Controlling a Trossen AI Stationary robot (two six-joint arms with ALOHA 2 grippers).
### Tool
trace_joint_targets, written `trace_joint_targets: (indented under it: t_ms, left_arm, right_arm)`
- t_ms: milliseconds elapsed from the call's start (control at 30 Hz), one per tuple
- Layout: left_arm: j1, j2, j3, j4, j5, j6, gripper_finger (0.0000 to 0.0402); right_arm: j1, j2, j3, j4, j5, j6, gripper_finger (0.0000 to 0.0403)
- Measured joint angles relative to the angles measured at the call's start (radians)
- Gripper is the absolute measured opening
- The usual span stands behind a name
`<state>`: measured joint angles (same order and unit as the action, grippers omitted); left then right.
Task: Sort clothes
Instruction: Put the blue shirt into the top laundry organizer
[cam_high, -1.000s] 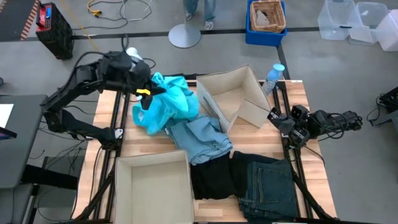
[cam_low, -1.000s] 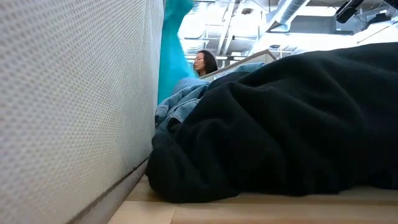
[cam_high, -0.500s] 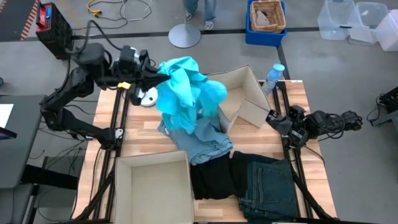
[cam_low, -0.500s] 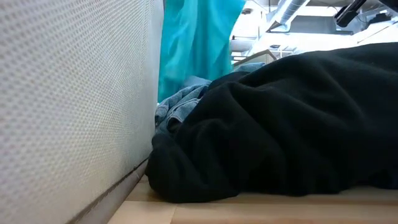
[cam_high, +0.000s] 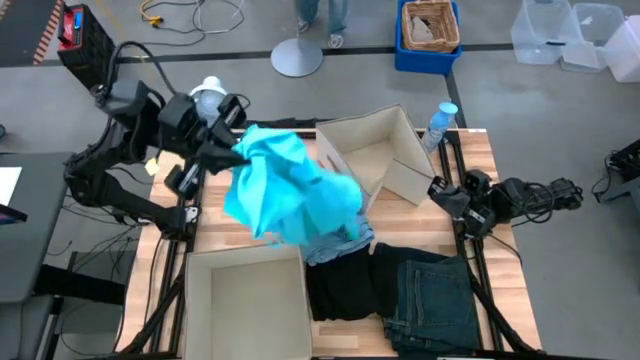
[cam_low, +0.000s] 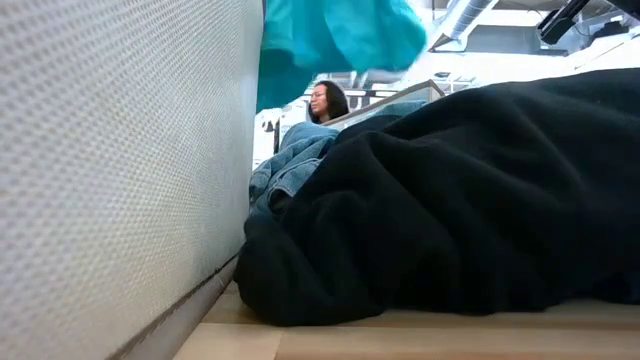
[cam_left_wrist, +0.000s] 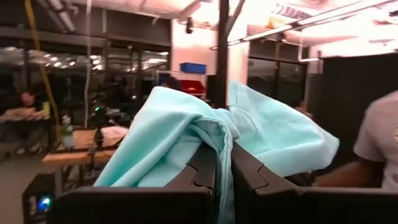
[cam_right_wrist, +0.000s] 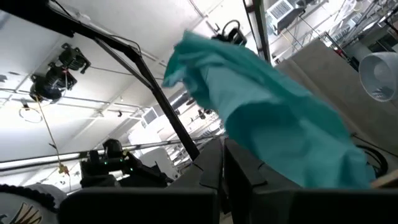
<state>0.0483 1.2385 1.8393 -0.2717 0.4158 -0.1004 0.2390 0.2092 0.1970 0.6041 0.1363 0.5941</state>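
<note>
My left gripper (cam_high: 237, 152) is raised over the table's far left and is shut on the bright turquoise top (cam_high: 290, 190), which spreads in the air above the light blue denim piece (cam_high: 340, 242). The top also shows in the low view (cam_low: 335, 35) and in the left wrist view (cam_left_wrist: 180, 137). The denim lies on the table's middle. The black garment (cam_high: 345, 285) and the dark blue-green jeans (cam_high: 430, 300) lie at the near edge. My right gripper (cam_high: 441, 192) waits shut at the table's right edge. My left gripper pinches a bunched fold of the turquoise top (cam_left_wrist: 214, 134) between its two fingers (cam_left_wrist: 202, 165), which point roughly level toward the table's right. The cloth drapes over and past the fingers in several layers. The top is lifted clear of the table and billows out loosely.
An open beige box (cam_high: 245, 300) stands at the near left, and another (cam_high: 375, 150) at the far middle. A water bottle (cam_high: 438, 125) stands at the far right. A white round object (cam_high: 208, 92) sits by the far left corner. A person (cam_low: 328, 100) shows beyond the table.
My left gripper has risen with the turquoise top, swung first toward the far edge, then back toward the near left. The top has been lifted clear off the table and the denim, and now spreads out in the air nearer the near-left box.
</note>
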Motion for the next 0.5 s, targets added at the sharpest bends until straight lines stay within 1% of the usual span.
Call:
trace_joint_targets:
  t_ms: [133, 267, 400, 500]
  left_arm:
    - [-0.042, 0.004, 0.028, -0.002, -0.012, 0.045, 0.0005]
    - [-0.056, 0.039, 0.096, 0.006, -0.128, 0.106, 0.0005]
    - [-0.036, 0.119, 0.174, 0.005, -0.254, 0.157, 0.0005]
    - [0.003, 0.202, 0.237, -0.001, -0.294, 0.165, 0.0005]
  right_arm:
    - [0.000, 0.000, 0.000, 0.024, 0.001, 0.000, 0.0036]
    - [-0.002, 0.000, 0.000, 0.033, 0.001, -0.001, 0.0036]
    - [-0.024, 0.000, 0.000, 0.032, 0.001, -0.004, 0.0036]
    - [-0.047, 0.000, 0.000, 0.032, 0.001, -0.003, 0.0036]
